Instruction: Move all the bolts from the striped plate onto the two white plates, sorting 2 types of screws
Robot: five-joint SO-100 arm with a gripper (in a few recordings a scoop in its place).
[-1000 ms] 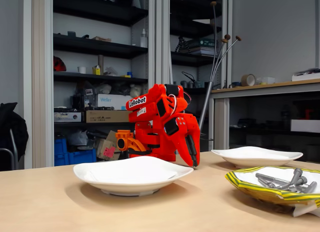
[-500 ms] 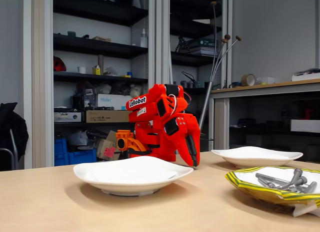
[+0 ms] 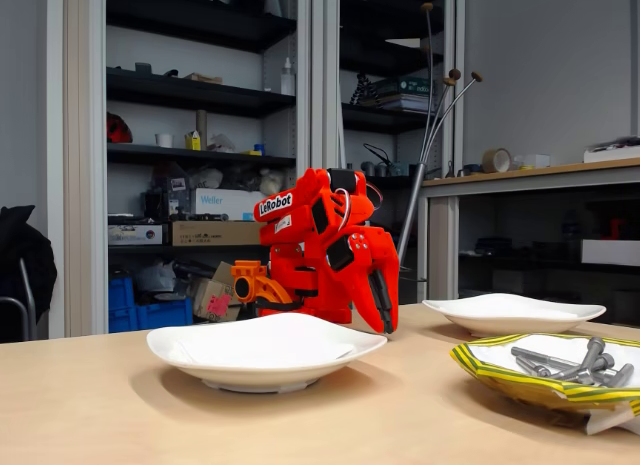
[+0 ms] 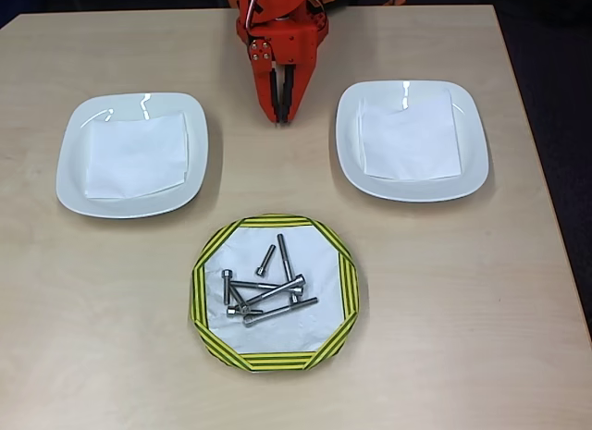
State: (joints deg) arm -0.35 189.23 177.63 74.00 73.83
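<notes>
Bolts (image 4: 266, 287): heaped on striped plate (image 4: 208, 268), long axes crossing, several pointing right.
Table (image 4: 416, 310): light wood; shelves (image 3: 190, 95) behind.
Gripper (image 4: 280, 116): fingers together, empty, between 2 white plates (image 4: 74, 166).

Robot arm (image 3: 325, 250) is bright red-orange printed plastic w/ black motor blocks, a white "LeRobot" label up top, thin red/white wires near its upper joint, and an orange piece low at its base.

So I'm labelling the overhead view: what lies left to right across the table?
White plate → striped plate holding the bolts → white plate.
</notes>
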